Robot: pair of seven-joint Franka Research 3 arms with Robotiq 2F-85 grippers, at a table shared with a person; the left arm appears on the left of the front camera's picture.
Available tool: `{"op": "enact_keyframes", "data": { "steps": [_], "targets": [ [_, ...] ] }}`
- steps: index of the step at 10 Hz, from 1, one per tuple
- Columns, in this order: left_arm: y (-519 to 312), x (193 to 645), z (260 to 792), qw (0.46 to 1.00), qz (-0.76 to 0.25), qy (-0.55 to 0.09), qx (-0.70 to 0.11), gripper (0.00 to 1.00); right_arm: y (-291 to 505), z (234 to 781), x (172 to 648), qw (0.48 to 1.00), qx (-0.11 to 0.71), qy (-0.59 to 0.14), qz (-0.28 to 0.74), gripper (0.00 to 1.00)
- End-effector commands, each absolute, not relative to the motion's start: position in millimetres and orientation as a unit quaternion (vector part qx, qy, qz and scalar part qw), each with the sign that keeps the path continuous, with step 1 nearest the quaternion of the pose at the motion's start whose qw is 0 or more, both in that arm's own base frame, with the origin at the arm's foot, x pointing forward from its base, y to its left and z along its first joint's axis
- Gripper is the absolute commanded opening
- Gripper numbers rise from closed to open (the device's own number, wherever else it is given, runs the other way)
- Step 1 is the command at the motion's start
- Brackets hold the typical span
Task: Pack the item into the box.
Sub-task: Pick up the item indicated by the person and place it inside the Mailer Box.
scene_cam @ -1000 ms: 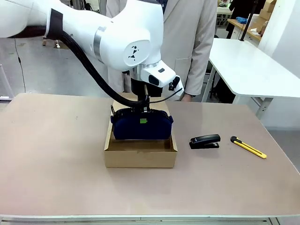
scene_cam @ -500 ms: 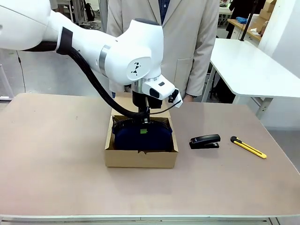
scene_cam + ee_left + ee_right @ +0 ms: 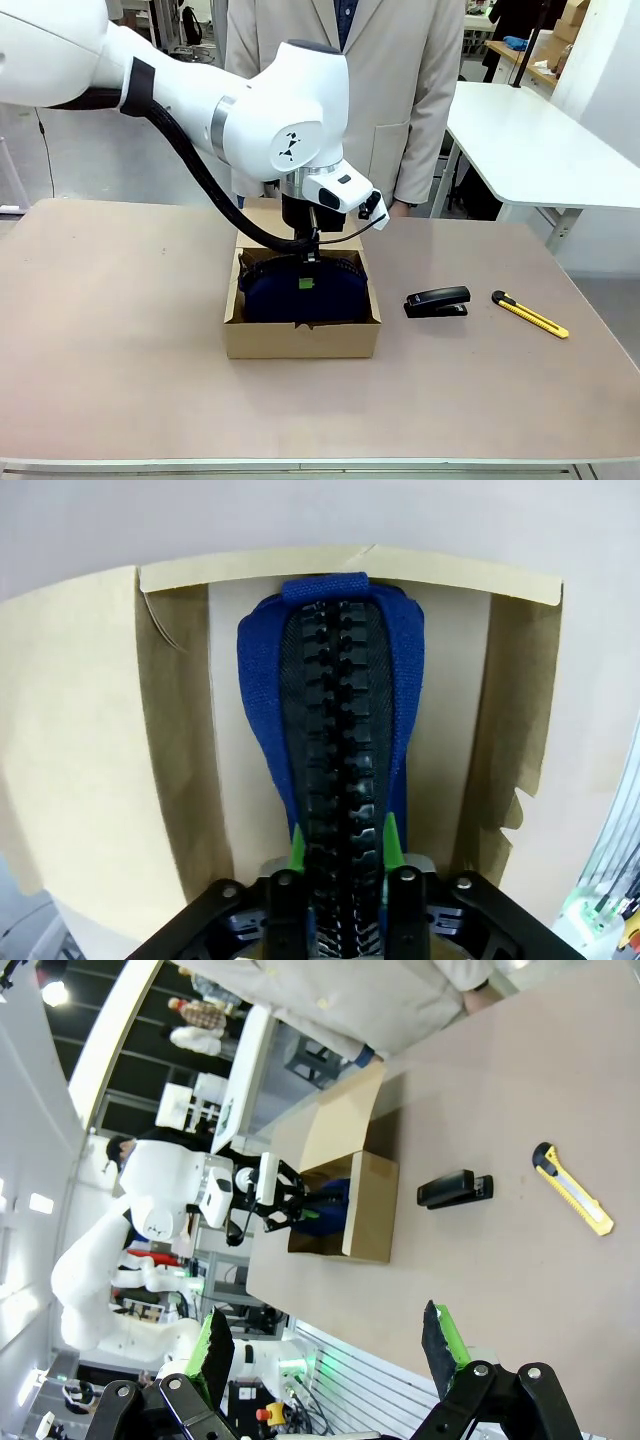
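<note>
Where the left gripper hangs, its jaws straddle the black zipper of the soft navy-blue fabric zip pouch, which lies inside the shallow brown cardboard box on the counter; pinching or merely flanking, I cannot tell. Rightward lie a black stapler and a yellow utility knife. The right gripper has its jaws spread, with nothing between them.
</note>
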State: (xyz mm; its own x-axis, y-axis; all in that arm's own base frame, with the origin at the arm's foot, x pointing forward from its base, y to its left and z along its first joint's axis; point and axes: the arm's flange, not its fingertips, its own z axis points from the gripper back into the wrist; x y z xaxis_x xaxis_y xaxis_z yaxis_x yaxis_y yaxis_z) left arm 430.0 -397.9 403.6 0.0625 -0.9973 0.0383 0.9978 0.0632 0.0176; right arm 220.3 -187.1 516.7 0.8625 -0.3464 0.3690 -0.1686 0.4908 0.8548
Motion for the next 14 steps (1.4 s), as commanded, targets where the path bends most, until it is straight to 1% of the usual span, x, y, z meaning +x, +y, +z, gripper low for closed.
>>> {"op": "enact_keyframes", "data": {
  "steps": [1,2,3,4,8,9,10,11,12,13,14],
  "targets": [
    [-393.1,424.1,409.0,0.731,-0.682,-0.025,0.007,1.00,-186.9,518.2,221.7,0.819,0.506,-0.266,-0.044,1.00],
    [-392.9,423.5,411.2,0.730,-0.683,-0.028,0.009,1.00,-186.9,518.2,221.7,0.819,0.506,-0.266,-0.044,1.00],
    [-392.3,423.7,414.3,0.730,-0.683,-0.031,0.011,0.92,-186.9,518.2,221.7,0.819,0.506,-0.266,-0.044,1.00],
    [-390.4,423.3,418.8,0.730,-0.682,-0.037,0.014,1.00,-186.9,518.2,221.7,0.819,0.506,-0.266,-0.044,1.00],
    [-382.4,422.9,428.5,0.731,-0.681,-0.044,0.012,1.00,-186.9,518.2,221.7,0.819,0.506,-0.266,-0.044,1.00],
    [-349.8,420.8,461.4,0.727,-0.685,-0.027,-0.033,1.00,-186.9,518.2,221.7,0.819,0.506,-0.266,-0.044,1.00],
    [-297.2,413.8,501.2,0.727,-0.679,-0.054,-0.090,1.00,-186.9,518.2,221.7,0.819,0.506,-0.266,-0.044,1.00],
    [-243.9,400.7,532.1,0.736,-0.661,-0.076,-0.122,1.00,-186.9,518.2,221.7,0.819,0.506,-0.266,-0.044,1.00],
    [-185.5,394.4,553.3,0.756,-0.621,-0.092,-0.186,1.00,-186.9,518.2,221.7,0.819,0.506,-0.266,-0.044,1.00],
    [-123.6,398.0,561.5,0.811,-0.502,-0.104,-0.282,1.00,-186.9,518.2,221.7,0.819,0.506,-0.266,-0.044,1.00],
    [-79.3,400.6,553.1,0.834,-0.399,-0.091,-0.371,1.00,-186.9,518.2,221.7,0.819,0.506,-0.266,-0.044,1.00]
  ]
}}
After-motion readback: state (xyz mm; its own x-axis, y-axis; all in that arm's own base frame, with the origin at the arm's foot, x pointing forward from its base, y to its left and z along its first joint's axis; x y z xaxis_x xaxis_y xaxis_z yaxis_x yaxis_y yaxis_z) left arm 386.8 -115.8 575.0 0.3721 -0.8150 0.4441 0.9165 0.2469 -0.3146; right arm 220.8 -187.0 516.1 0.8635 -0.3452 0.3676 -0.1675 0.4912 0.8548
